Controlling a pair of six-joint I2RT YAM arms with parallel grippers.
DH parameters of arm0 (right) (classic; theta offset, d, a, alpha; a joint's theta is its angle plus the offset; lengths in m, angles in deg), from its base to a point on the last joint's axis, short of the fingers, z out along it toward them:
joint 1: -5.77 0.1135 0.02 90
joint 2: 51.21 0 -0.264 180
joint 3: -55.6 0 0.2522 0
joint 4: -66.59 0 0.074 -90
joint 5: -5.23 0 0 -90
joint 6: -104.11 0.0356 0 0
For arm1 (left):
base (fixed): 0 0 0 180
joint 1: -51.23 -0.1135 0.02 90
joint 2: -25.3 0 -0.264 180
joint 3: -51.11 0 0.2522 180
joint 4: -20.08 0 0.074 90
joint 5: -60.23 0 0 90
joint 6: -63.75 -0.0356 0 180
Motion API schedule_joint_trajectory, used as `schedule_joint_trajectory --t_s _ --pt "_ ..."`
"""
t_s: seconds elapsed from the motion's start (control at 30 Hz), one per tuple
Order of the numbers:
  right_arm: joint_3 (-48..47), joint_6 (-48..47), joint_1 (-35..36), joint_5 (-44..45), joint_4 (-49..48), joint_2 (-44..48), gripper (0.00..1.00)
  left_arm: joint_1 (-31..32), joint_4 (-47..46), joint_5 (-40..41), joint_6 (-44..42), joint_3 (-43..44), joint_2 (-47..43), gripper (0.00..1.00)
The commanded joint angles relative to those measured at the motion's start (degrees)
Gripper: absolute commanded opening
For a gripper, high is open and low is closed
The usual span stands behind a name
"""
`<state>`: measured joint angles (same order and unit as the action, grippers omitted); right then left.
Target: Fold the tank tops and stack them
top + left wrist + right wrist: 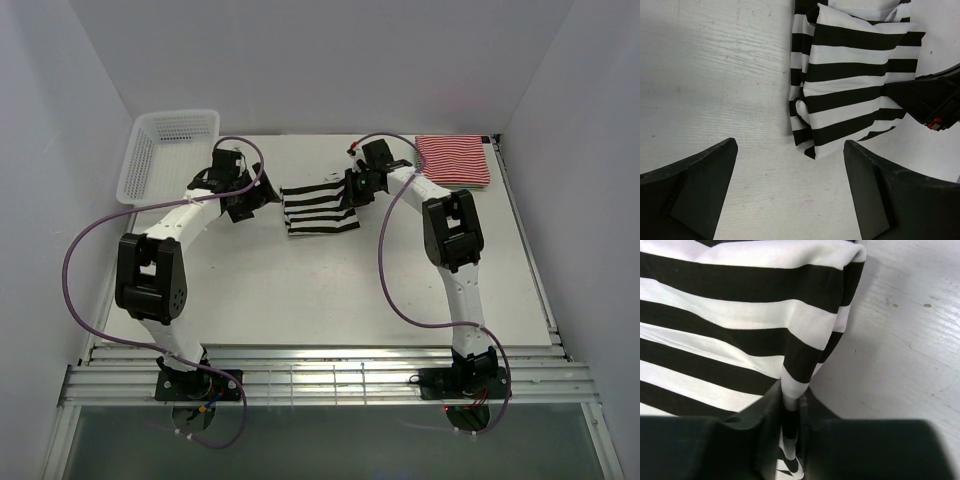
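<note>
The black-and-white broad-striped tank top (318,210) lies partly folded at the middle back of the table. It also shows in the left wrist view (855,75) and in the right wrist view (740,315). My right gripper (352,190) is shut on its right edge; the cloth is pinched between the fingers (790,412). My left gripper (252,203) is open and empty just left of the top, its fingers (695,185) over bare table (715,75). The red-and-white tank top (453,160) lies folded at the back right. The green-and-white top is out of view.
A white mesh basket (165,152) stands at the back left, beside the left arm. White walls close in the table on three sides. A metal rail runs along the near edge (320,385).
</note>
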<state>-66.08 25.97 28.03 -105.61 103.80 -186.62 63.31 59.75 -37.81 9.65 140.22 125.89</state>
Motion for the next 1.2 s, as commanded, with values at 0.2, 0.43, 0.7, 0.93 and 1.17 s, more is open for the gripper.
schedule_joint_trajectory --t_s 0.2,0.43,0.7,0.93,1.17 --pt "3.3 -4.4 1.8 7.9 -3.4 3.0 0.08 -1.6 0.5 1.2 -0.1 -0.6 -4.9 0.98" --pt "4.7 -16.8 1.6 14.6 -5.5 10.4 0.08 -2.5 0.8 2.1 -0.3 -0.5 -5.5 0.98" --pt "4.6 -28.5 -1.9 18.1 -2.4 17.9 0.08 -3.0 1.7 2.7 -1.0 0.4 -5.9 0.98" --pt "3.8 -36.3 -5.5 24.2 -0.8 21.9 0.08 -3.1 3.5 2.7 -1.1 2.0 -7.3 0.98" --pt "-1.0 -41.6 -9.8 22.6 1.0 21.5 0.08 -3.4 4.2 5.0 -1.4 2.6 -9.1 0.98"
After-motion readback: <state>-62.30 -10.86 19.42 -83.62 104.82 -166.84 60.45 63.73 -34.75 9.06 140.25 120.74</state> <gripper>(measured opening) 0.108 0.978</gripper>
